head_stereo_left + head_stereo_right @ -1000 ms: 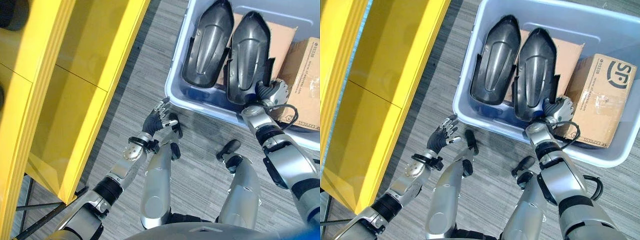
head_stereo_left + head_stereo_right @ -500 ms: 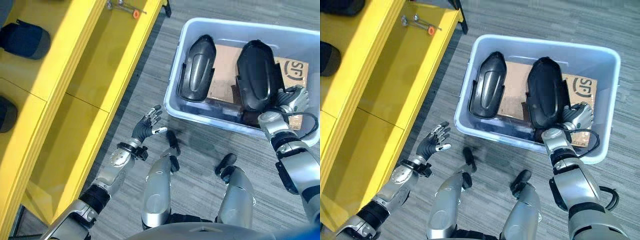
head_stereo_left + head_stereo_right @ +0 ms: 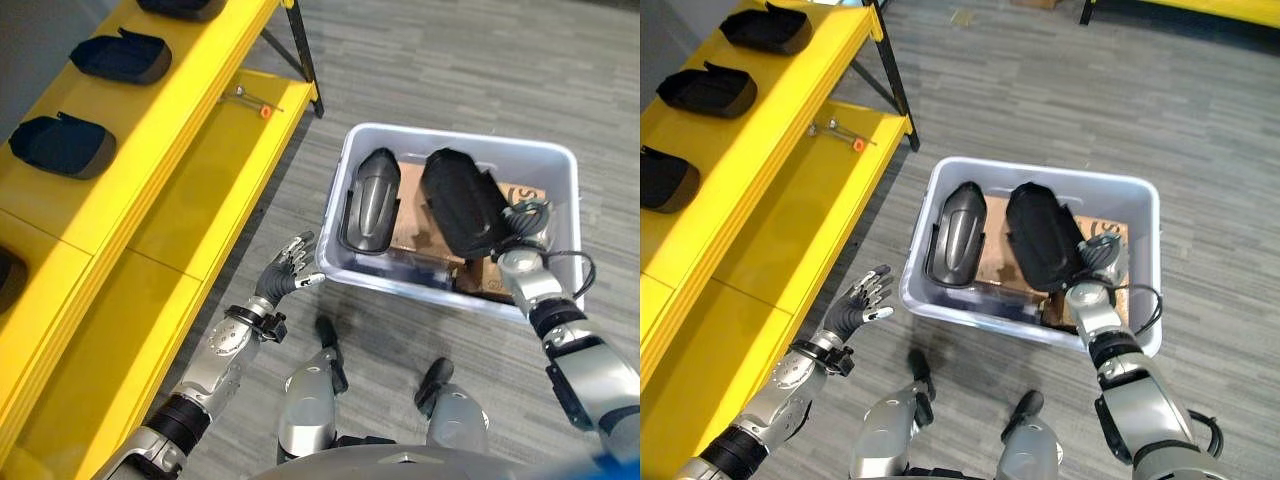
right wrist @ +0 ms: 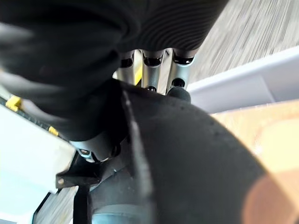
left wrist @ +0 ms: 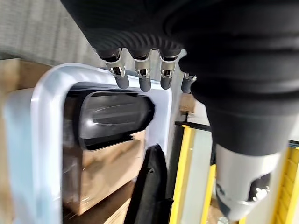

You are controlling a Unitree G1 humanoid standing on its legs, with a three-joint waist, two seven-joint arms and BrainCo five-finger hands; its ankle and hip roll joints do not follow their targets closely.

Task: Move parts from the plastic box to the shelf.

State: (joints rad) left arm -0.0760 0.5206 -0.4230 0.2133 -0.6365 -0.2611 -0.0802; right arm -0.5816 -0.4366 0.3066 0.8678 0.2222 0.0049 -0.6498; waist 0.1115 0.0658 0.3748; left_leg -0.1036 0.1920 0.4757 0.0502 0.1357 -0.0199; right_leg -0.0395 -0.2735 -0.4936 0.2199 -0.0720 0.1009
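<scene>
A pale blue plastic box (image 3: 450, 136) stands on the floor with two black shell-shaped parts in it. The left part (image 3: 369, 200) lies inside by the box's left wall. My right hand (image 3: 521, 226) is shut on the lower edge of the right part (image 3: 458, 204), its fingers (image 4: 154, 70) curled over the part's rim (image 4: 187, 154). Just outside the box's near left corner, my left hand (image 3: 284, 271) hovers open with its fingers (image 5: 140, 79) straight and nothing in it. The yellow shelf (image 3: 150, 130) runs along the left.
Four black parts (image 3: 706, 88) lie on the shelf's upper level. A wrench with an orange piece (image 3: 252, 101) lies on the lower level (image 3: 220, 170). Cardboard pieces (image 3: 411, 214) sit under the parts in the box. Grey floor surrounds the box.
The camera has risen and pulled back, so more shelf and floor show. My right hand has kept hold of the right part, now tilted. My left hand has stayed open by the corner.
</scene>
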